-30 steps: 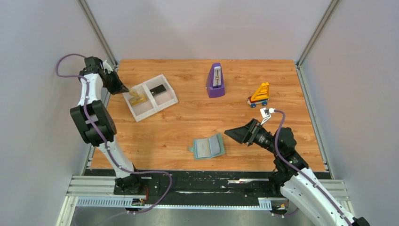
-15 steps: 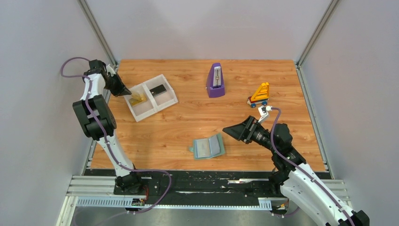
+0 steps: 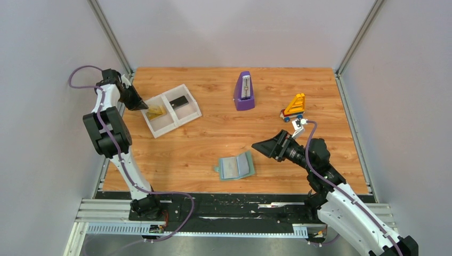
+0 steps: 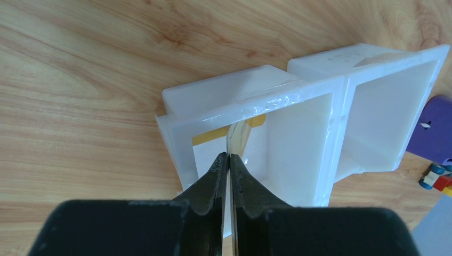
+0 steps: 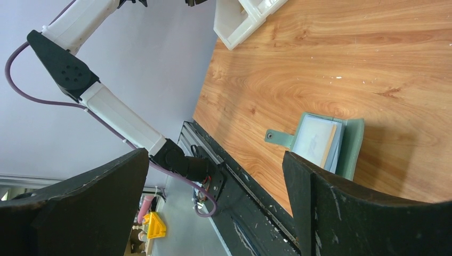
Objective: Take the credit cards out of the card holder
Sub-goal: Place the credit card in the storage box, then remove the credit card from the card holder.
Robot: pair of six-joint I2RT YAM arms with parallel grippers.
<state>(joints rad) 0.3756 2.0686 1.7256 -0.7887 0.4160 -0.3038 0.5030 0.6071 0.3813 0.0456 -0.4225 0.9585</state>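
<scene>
The pale teal card holder (image 3: pixel 235 166) lies open on the table near the front; it also shows in the right wrist view (image 5: pixel 325 143). My right gripper (image 3: pixel 265 149) hovers open and empty just right of it, and its jaws (image 5: pixel 213 160) stand wide apart. My left gripper (image 3: pixel 143 105) is at the left compartment of the white tray (image 3: pixel 187 116). Its jaws (image 4: pixel 229 156) are shut on the yellowish-gold card (image 4: pixel 238 137), seen edge-on reaching into that compartment (image 3: pixel 155 112). The dark card (image 3: pixel 180 101) lies in the tray's right compartment.
A purple metronome (image 3: pixel 244 92) stands at the back middle. A yellow and red toy (image 3: pixel 293 108) sits at the right, just beyond my right arm. The tray's walls (image 4: pixel 298 98) rise directly ahead of my left fingers. The enclosure's walls border the table.
My left gripper has moved down a little, and the gold card now sits lower in the compartment. My right gripper has edged slightly left.
</scene>
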